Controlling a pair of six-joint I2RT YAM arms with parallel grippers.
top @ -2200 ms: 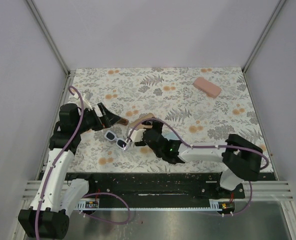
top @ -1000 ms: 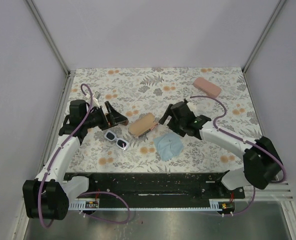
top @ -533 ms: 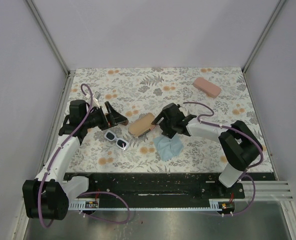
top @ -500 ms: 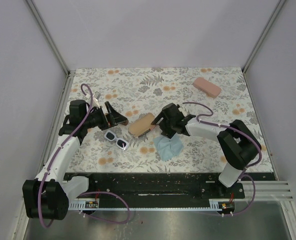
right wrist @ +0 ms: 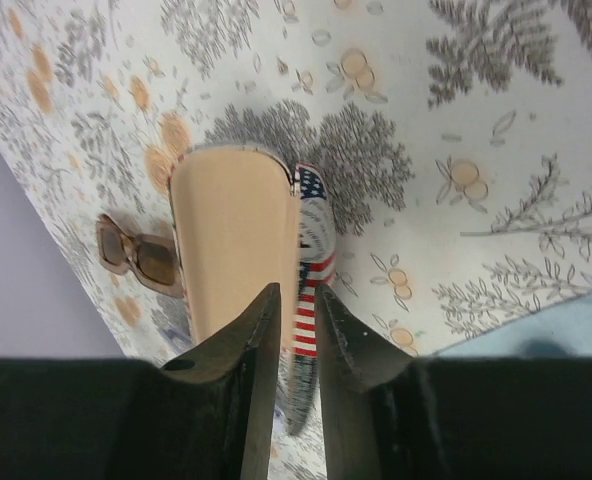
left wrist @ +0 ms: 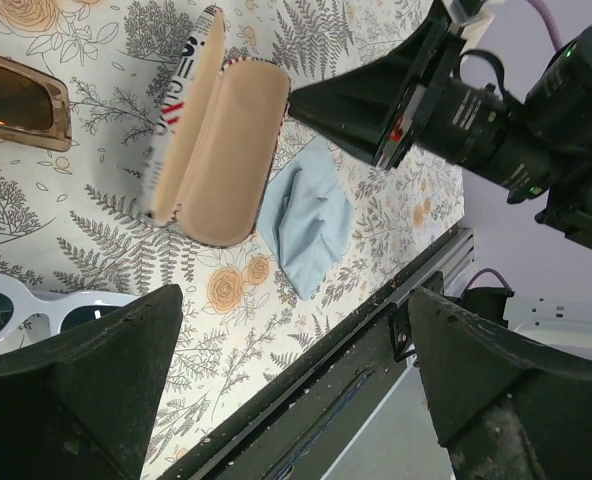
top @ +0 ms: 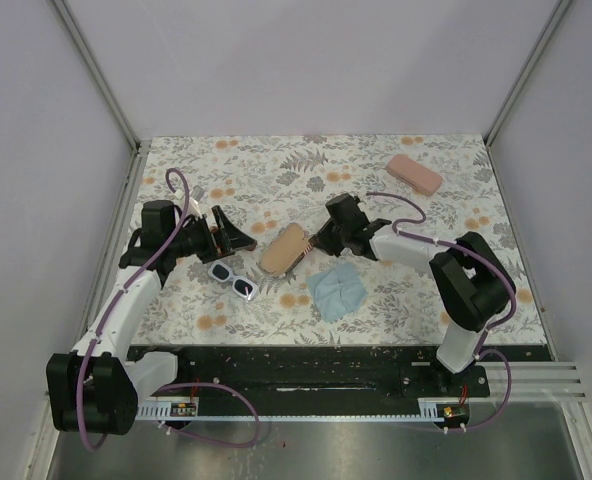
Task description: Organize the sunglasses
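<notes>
Right end effector (right wrist: 296, 300) pinches pouch (right wrist: 231, 230); white sunglasses (top: 233, 281) run far-left to near-right.

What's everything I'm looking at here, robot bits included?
white sunglasses: one pair, white frame with dark lenses, near left part of the table.
brown sunglasses: one pair, brown, beside the open case.
flag-print case: one, stars and stripes outside, tan inside, lying open mid-table.
cloth: one, light blue, crumpled, on the near side of that case.
pink case: one, pink, closed, far right.
table: one, floral-patterned top.
left gripper: one, black, open, over the left part.
right gripper: one, black, pinching the flag-print case's striped edge.
</notes>
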